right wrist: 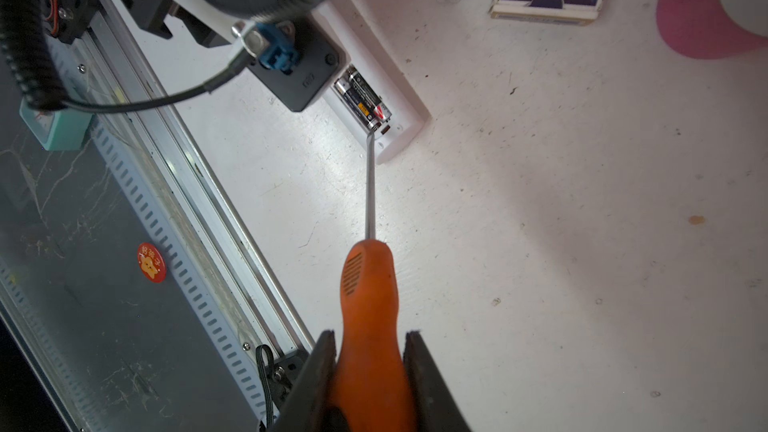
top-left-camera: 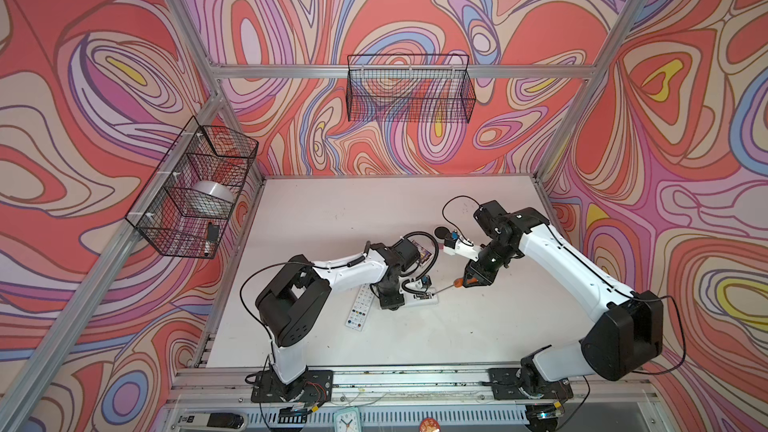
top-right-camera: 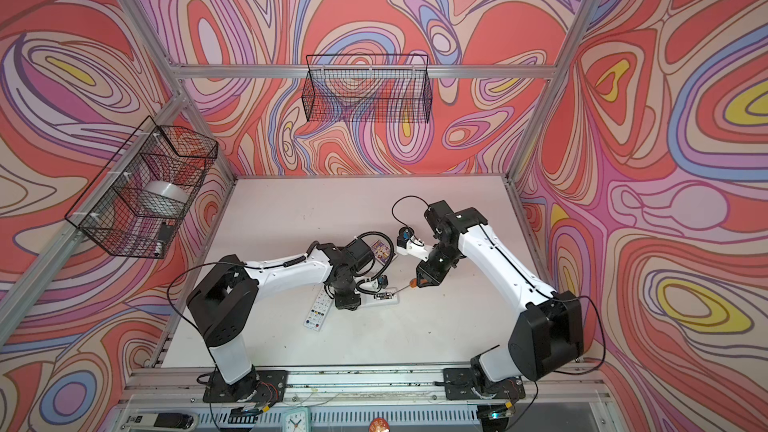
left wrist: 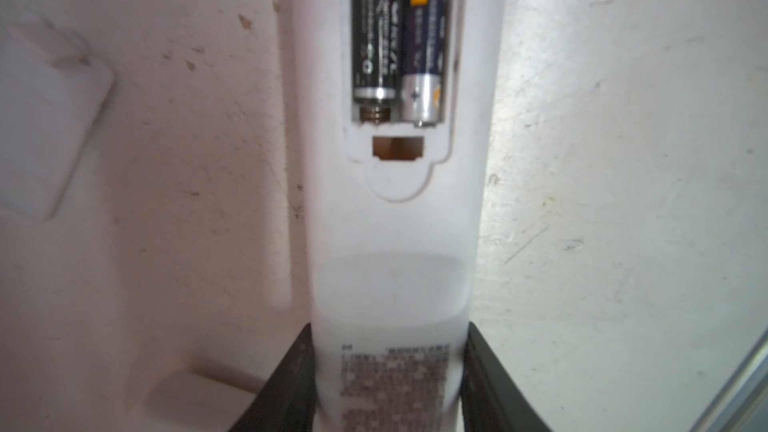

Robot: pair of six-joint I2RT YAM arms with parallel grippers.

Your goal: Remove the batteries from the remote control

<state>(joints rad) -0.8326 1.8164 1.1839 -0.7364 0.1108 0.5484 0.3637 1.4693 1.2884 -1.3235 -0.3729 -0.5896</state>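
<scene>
White tabletop (top-left-camera: 478,334), swirly walls all round. The remote control (left wrist: 395,234) lies back-up on it, cover off, with 2 batteries (right wrist: 362,98) side by side in the bay, long axes along the remote. The left gripper (left wrist: 388,371) clamps the remote's label end. The right gripper (right wrist: 371,342), beyond the remote's opposite end, squeezes the orange screwdriver (right wrist: 368,284). Its shaft slants in across that axis, tip apparently touching a battery's end. Prying looks like the right arm's job.

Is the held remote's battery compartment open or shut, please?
Open: two batteries lie exposed in the remote, with no lid over them.
</scene>
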